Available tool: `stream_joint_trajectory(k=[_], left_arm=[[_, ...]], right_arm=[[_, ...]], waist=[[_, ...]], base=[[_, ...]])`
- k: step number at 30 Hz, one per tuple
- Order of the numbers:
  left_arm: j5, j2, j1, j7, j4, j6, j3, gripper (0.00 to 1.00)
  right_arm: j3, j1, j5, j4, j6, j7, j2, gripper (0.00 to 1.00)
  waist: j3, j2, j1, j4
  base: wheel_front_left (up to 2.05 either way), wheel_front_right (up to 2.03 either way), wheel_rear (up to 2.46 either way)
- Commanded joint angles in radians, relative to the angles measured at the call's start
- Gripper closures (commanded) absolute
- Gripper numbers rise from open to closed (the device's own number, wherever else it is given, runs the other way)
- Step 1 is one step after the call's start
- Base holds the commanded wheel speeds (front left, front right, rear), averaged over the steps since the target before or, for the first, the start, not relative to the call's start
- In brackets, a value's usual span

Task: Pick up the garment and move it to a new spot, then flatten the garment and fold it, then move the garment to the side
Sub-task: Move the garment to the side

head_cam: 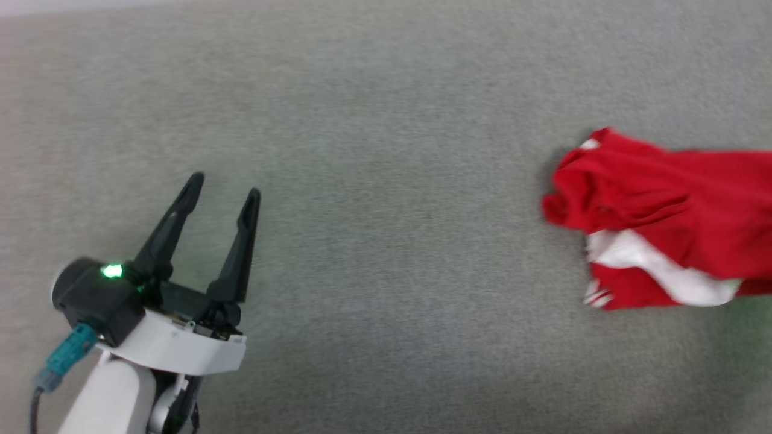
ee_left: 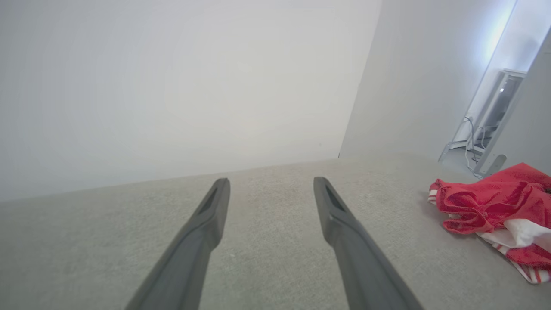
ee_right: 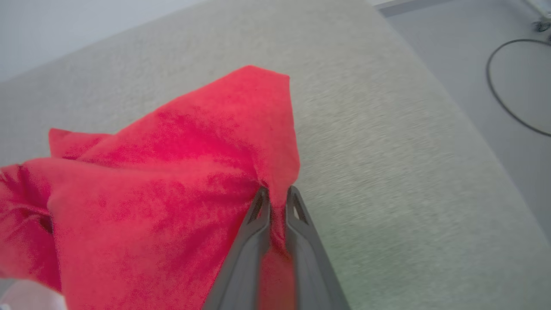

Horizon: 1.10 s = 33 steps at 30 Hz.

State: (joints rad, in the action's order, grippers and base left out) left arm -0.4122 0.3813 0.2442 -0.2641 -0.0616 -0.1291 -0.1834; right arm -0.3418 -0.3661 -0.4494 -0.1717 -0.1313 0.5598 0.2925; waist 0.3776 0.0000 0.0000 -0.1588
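The right claw (ee_right: 277, 192) pinches a fold of the garment (ee_right: 163, 172) — the left claw (head_cam: 224, 185) spread wide, well apart.

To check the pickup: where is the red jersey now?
The red jersey is bunched at the right edge of the head view on the grey surface, far from the open left tool; the right tool pinches its fabric.

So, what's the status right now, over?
Left gripper open, empty, over the grey surface. Right gripper shut on a fold of the garment. Garment bunched at the surface's right. Nothing seen in the way.
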Motion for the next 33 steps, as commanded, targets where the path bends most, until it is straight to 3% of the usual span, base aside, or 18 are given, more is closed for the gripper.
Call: stream_joint_trajectory(k=[1, 9, 12, 18, 27, 33], left_arm=[[0.009, 0.016, 0.023, 0.001, -0.013, -0.002, -0.007, 0.00], [0.030, 0.089, 0.104, 0.001, -0.069, -0.001, -0.050, 0.00], [0.045, 0.140, 0.152, 0.001, -0.089, -0.001, -0.074, 0.00], [0.041, 0.185, 0.212, 0.001, -0.111, -0.001, -0.087, 0.00], [0.029, 0.231, 0.234, 0.001, -0.144, -0.001, -0.085, 0.00], [0.033, 0.244, 0.223, 0.001, -0.149, -0.001, -0.066, 0.00]], right_arm=[[-0.029, -0.029, 0.016, 0.000, 0.001, -0.027, 0.003, 1.00], [-0.127, -0.147, 0.123, -0.064, 0.001, -0.158, 0.035, 1.00], [-0.145, -0.227, 0.185, -0.152, 0.001, -0.223, 0.091, 1.00], [-0.151, -0.316, 0.289, -0.266, 0.001, -0.311, 0.122, 1.00], [-0.107, -0.431, 0.472, -0.442, 0.001, -0.418, 0.115, 1.00], [-0.131, -0.486, 0.587, -0.534, 0.001, -0.444, 0.097, 1.00]], waist=[[0.041, 0.0000, 0.0000, -0.050], [0.115, 0.0000, 0.0000, -0.090], [0.164, 0.0000, 0.0000, -0.089], [0.210, 0.0000, 0.0000, -0.086], [0.258, 0.0000, 0.0000, -0.094], [0.275, 0.0000, 0.0000, -0.096]], base=[[0.00, 0.00, 0.00], [0.00, 0.00, 0.00], [0.00, 0.00, 0.00], [0.00, 0.00, 0.00], [0.00, 0.00, 0.00], [0.00, 0.00, 0.00]])
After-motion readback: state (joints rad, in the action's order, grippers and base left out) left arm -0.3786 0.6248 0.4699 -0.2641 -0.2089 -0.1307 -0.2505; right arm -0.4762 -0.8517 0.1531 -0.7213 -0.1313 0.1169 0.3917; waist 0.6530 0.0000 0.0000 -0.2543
